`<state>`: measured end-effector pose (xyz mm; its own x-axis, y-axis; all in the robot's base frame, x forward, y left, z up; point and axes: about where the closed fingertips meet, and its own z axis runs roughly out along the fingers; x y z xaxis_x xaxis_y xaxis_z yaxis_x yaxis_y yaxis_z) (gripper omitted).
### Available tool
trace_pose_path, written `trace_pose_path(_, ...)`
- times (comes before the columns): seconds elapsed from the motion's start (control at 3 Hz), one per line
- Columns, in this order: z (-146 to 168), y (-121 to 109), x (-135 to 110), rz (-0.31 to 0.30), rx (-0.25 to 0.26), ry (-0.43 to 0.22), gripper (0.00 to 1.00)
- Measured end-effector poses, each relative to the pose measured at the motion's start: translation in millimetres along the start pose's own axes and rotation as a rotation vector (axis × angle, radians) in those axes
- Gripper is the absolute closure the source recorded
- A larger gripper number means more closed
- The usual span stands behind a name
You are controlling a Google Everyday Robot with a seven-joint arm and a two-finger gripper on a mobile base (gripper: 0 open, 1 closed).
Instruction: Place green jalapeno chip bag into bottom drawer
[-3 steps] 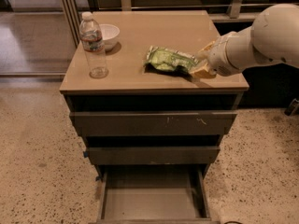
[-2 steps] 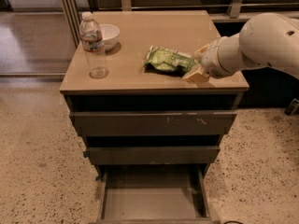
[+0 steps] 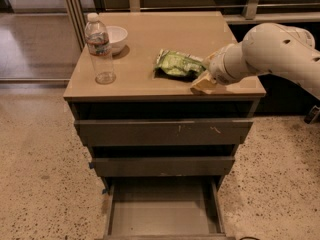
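The green jalapeno chip bag (image 3: 178,64) lies flat on the tan cabinet top, right of centre. My gripper (image 3: 205,77) comes in from the right on a white arm and sits at the bag's right end, low over the top. The bottom drawer (image 3: 162,215) is pulled out below, its flat grey floor bare.
A clear water bottle (image 3: 99,49) stands at the top's left side, with a white bowl (image 3: 113,36) behind it. The scratched-front top drawer (image 3: 164,132) and the middle drawer (image 3: 162,166) are slightly out. A shelf unit stands behind the cabinet.
My arm and gripper have shifted a little to the left toward the bag. The bag, bottle and drawers have not moved.
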<state>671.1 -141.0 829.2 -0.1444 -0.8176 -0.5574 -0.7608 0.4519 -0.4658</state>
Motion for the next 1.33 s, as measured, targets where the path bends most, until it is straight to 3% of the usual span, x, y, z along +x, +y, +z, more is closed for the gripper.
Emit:
trace_pose_path(0.33, 0.0, 0.1, -0.1, 0.0, 0.0, 0.0, 0.65)
trace_pose_path(0.67, -4.9, 2.8, -0.8, -0.004, -0.004, -0.003, 0.96)
trace_pose_path(1.0, -23.7, 14.2, -2.8, -0.02, -0.019, -0.015, 1.0)
trace_pose_path(1.33, -57.5, 40.2, 0.0, -0.038, -0.08, -0.031, 1.0)
